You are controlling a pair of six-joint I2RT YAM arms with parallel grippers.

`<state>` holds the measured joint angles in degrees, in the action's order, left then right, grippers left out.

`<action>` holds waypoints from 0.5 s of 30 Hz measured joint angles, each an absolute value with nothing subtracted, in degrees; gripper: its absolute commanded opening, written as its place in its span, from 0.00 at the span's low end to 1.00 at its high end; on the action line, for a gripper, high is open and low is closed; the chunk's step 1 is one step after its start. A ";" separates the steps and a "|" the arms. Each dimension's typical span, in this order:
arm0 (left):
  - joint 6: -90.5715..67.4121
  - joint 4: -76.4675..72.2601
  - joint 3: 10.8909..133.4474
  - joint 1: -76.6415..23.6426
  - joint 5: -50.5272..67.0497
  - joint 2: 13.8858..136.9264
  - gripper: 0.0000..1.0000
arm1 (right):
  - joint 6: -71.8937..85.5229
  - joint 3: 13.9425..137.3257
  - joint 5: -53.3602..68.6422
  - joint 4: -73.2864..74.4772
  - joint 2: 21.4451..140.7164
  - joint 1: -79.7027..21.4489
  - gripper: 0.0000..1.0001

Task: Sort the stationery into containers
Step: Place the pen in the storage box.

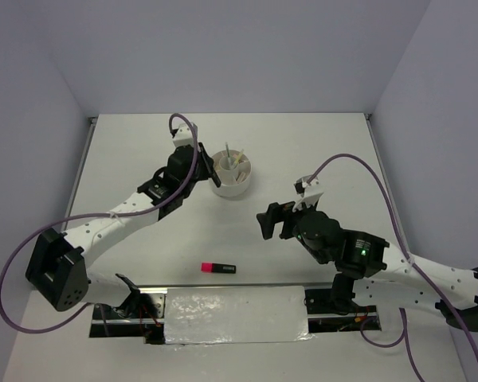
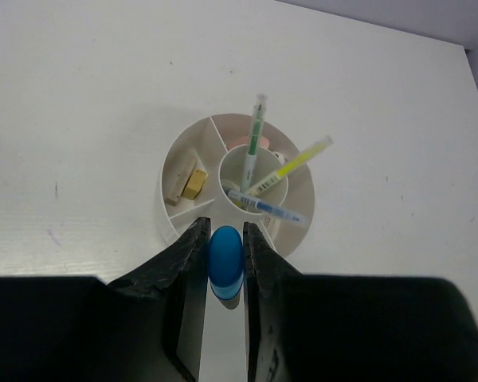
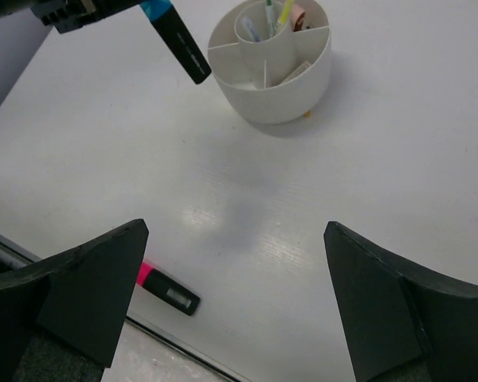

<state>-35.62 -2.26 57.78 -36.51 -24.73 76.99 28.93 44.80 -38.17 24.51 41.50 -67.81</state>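
Left gripper: pinching the blue-and-black highlighter, which hangs just outside the white cup at its 9 o'clock, top view. Pink-and-black highlighter: lying on the table at the cup's 6 o'clock. Right gripper: spread wide, empty, at 4 o'clock. Recommendation: carry the held highlighter over the rim, centre it above a free outer compartment, lower it, then release.

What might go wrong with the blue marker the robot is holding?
The blue-and-black highlighter in the left gripper hangs by the rim of the round white divided cup; dropped there, it may bounce outside. It might also knock the thin pens leaning out.
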 measured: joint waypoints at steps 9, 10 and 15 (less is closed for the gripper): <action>-34.28 -9.23 58.46 -33.32 -22.22 82.13 0.00 | 29.12 44.64 -37.45 26.74 39.86 -67.81 1.00; -34.33 -10.02 58.54 -33.06 -21.87 82.61 0.00 | 29.10 44.64 -37.32 26.87 39.88 -67.81 1.00; -34.59 -12.08 58.52 -32.49 -21.32 85.01 0.05 | 29.06 44.64 -36.84 28.05 40.03 -67.81 1.00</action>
